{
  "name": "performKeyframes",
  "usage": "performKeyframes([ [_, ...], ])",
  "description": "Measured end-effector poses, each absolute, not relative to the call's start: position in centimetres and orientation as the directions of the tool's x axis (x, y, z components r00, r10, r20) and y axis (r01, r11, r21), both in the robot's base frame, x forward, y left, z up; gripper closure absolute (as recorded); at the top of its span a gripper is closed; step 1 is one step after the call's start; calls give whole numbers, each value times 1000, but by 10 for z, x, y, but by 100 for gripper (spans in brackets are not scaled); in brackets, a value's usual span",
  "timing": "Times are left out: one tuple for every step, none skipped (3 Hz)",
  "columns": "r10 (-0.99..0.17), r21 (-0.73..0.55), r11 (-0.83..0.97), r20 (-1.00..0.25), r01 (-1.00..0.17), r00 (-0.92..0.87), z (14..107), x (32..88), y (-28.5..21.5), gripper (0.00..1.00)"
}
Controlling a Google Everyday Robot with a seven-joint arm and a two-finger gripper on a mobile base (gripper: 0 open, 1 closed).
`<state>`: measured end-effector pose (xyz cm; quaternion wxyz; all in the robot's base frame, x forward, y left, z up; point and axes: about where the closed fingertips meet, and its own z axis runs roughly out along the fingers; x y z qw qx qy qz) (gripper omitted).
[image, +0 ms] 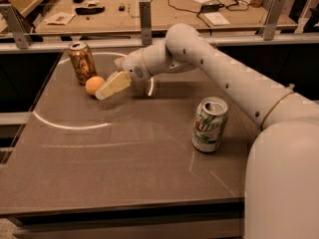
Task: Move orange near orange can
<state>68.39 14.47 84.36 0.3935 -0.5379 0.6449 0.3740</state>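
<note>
The orange (pixel 94 85) sits on the grey table (pixel 129 148) at the back left, just right of and in front of the upright coppery orange can (pixel 82 62), a small gap apart. My gripper (pixel 112 86) is low over the table, right beside the orange on its right and touching or nearly touching it. The white arm reaches in from the right.
A white-and-green 7UP can (pixel 210 124) stands upright at the right middle of the table. A rail with metal posts (pixel 145 14) runs along the table's back edge. Beyond it is a wooden bench with cables and small items.
</note>
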Motion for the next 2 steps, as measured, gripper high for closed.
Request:
performKeyframes([
  [-387, 45, 154, -917, -987, -102, 851, 690, 133, 0],
  [-386, 7, 152, -920, -988, -66, 865, 693, 119, 0],
])
